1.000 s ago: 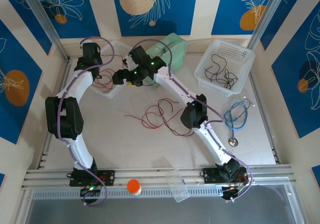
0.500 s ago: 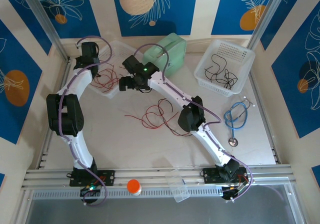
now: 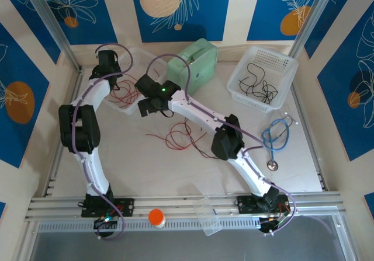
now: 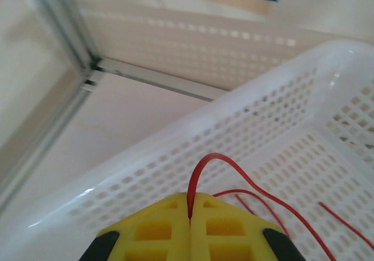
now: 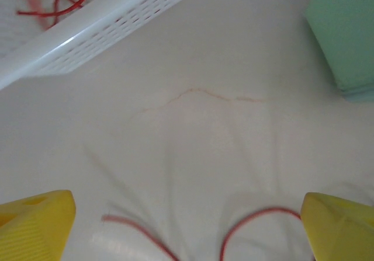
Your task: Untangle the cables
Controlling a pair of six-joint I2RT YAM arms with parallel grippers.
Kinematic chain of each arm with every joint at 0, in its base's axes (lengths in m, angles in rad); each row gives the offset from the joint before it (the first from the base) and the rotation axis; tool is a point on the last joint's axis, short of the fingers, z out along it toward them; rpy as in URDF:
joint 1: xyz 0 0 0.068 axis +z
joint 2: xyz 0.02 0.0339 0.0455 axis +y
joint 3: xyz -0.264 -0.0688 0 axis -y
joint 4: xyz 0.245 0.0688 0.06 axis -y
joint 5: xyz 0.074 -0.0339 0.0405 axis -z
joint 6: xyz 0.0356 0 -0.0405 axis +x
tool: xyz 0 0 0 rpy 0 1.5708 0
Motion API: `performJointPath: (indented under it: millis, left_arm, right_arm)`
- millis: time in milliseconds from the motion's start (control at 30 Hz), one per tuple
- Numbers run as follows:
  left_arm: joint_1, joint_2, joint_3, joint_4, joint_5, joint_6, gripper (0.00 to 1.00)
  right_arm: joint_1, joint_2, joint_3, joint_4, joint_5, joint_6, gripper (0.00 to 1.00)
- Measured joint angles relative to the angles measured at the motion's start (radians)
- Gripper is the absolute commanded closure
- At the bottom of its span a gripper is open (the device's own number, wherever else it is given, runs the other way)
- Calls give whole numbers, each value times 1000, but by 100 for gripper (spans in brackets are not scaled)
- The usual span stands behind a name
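Currently we see our left gripper (image 4: 190, 207), jaws shut on 1 red cable (image 4: 201, 163) arching over the white basket (image 4: 280, 115), while our right gripper (image 5: 188, 217), nearer the loose red cables (image 3: 181, 134) on the bench (image 3: 134, 156), hovers with jaws wide open and empty, 1 loop just below them.
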Motion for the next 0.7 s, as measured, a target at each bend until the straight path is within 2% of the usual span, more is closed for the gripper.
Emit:
performJointPath:
  millis: [133,167,300,400,567,633,700]
  left_arm:
    - [0,78,71,-32,98,-10,100]
    - [0,95,89,-46,124,-12,94]
    - [0,121,120,-85,203,-35,54]
    - [0,119,127,-99,241,-38,38]
    - [0,66,139,-151,285,-18,25]
    - [-2,18,142,-165,302,-2,3]
    - [-8,-52,144,-186,318,6,0]
  right_arm:
    - [21,-230,-235,72,-3,-3,1]
    - [20,-292,-297,93,-8,-2,1]
    - [-14,-476,-478,150,-27,10,1]
    - [-47,-568,-583,174,-51,21,1]
    - [-105,-698,-780,203,-92,48,1]
    - [-128,-748,-858,209,-104,66,1]
    - [-153,-803,-941,215,-118,88,1]
